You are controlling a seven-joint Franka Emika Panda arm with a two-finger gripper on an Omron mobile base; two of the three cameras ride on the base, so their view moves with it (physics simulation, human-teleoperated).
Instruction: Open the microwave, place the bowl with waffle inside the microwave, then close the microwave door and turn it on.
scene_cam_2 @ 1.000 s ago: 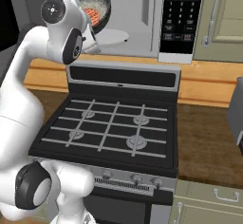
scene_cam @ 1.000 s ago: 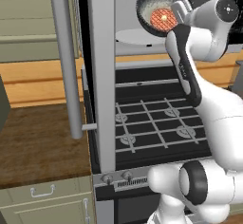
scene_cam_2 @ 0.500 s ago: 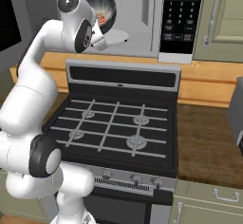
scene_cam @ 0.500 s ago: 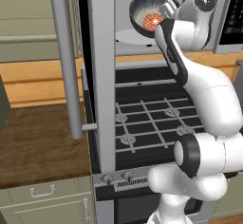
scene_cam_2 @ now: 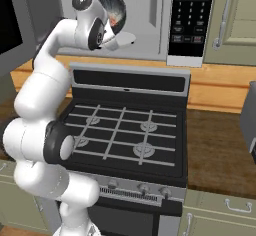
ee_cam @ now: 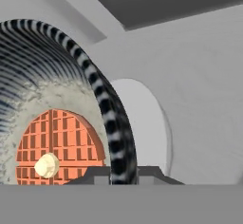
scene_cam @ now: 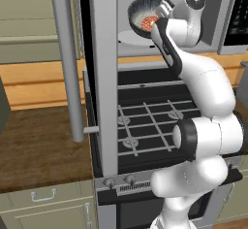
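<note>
Door (scene_cam: 104, 77) swung wide toward me, stove (scene_cam_2: 125, 130) below: I have the bowl (scene_cam: 145, 12) pinched at its rim (ee_cam: 111, 123) by the gripper (scene_cam: 160, 22), fingers closed on it, waffle (ee_cam: 59, 147) inside, tilted at the mouth of the microwave (scene_cam_2: 150, 25) over the turntable (ee_cam: 142, 123). Opening is done; setting down, shutting and starting remain, I judge.

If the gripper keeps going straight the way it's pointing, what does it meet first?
Probably the microwave's white turntable. The gripper, pinching the bowl's rim, faces into the cavity, with the white turntable on that line. Depth is hard to judge.
</note>
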